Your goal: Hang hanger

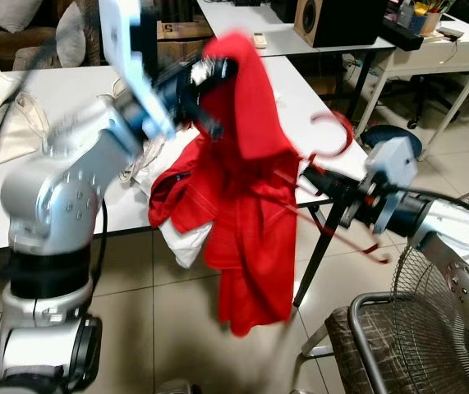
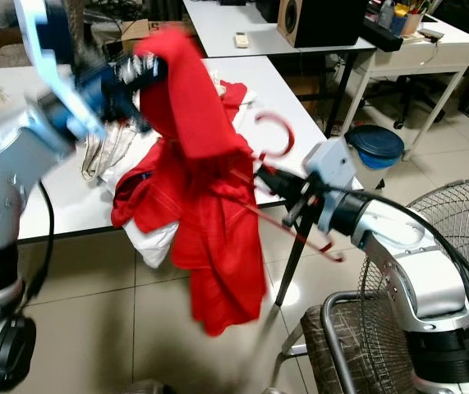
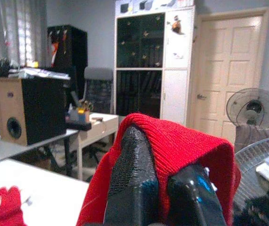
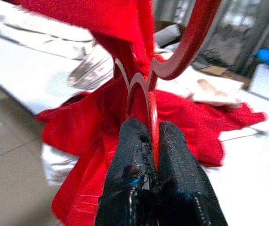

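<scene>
A red garment [image 1: 246, 213] hangs in the air over the white table's [image 1: 70, 107] front right corner. My left gripper [image 1: 211, 75] is raised and shut on the garment's top edge; in the left wrist view the red knit [image 3: 181, 146] drapes over the fingers [image 3: 132, 183]. A red hanger [image 1: 333, 139] with its hook up reaches into the garment from the right. My right gripper [image 1: 326, 187] is shut on the hanger's thin frame [image 4: 150, 117], seen pinched between the fingertips [image 4: 134, 160] in the right wrist view.
More red cloth [image 1: 168, 193] and white clothes [image 1: 148, 156] lie on the table edge. A wire fan guard [image 1: 456, 304] and a chair frame [image 1: 357, 328] stand at the lower right. A blue bin [image 2: 374, 146], a speaker [image 1: 337, 20] and more desks are behind.
</scene>
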Motion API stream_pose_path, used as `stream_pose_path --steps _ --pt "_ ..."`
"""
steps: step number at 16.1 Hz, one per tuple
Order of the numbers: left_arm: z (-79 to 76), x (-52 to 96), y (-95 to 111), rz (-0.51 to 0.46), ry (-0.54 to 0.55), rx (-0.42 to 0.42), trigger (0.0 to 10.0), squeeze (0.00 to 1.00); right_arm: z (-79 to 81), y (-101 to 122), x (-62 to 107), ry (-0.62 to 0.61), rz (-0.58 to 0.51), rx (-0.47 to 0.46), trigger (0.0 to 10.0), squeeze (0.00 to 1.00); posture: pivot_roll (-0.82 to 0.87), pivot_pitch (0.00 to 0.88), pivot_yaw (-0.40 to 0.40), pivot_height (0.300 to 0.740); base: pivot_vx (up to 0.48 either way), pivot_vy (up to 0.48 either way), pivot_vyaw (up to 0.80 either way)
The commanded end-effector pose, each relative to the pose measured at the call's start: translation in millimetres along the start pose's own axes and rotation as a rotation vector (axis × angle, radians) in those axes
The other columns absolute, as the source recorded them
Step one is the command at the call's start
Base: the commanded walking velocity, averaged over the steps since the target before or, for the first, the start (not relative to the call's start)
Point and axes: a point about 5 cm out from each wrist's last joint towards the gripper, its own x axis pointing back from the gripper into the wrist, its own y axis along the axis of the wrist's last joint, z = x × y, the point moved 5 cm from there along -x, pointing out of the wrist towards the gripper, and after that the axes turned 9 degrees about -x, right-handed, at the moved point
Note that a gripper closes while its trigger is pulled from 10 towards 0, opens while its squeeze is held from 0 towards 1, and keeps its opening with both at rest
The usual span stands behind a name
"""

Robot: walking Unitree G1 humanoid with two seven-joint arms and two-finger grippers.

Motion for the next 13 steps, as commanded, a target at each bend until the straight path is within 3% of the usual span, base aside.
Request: stream_pose_path --steps 1,6,13 --pt "-3.6 4.0 11.3 -0.028 -0.003 -0.02 10.0 0.0 -12.1 17.1 2.5 -0.066 -0.062 0.045 10.0 0.0 -0.1 0.0 -0.002 0.74 0.0 0.0 0.0" --pt "-2.9 22.1 -3.2 -0.002 0.063 0.001 10.0 0.0 -14.2 26.9 1.6 -0.082 -0.112 0.039 10.0 0.0 -0.1 0.0 -0.012 0.74 0.0 0.0 0.0" --pt "-4.7 22.4 -1.0 -0.013 0.066 0.014 10.0 0.0 -24.9 37.6 3.7 -0.128 -0.151 0.052 10.0 0.0 -0.1 0.0 -0.014 0.74 0.276 0.0 0.0"
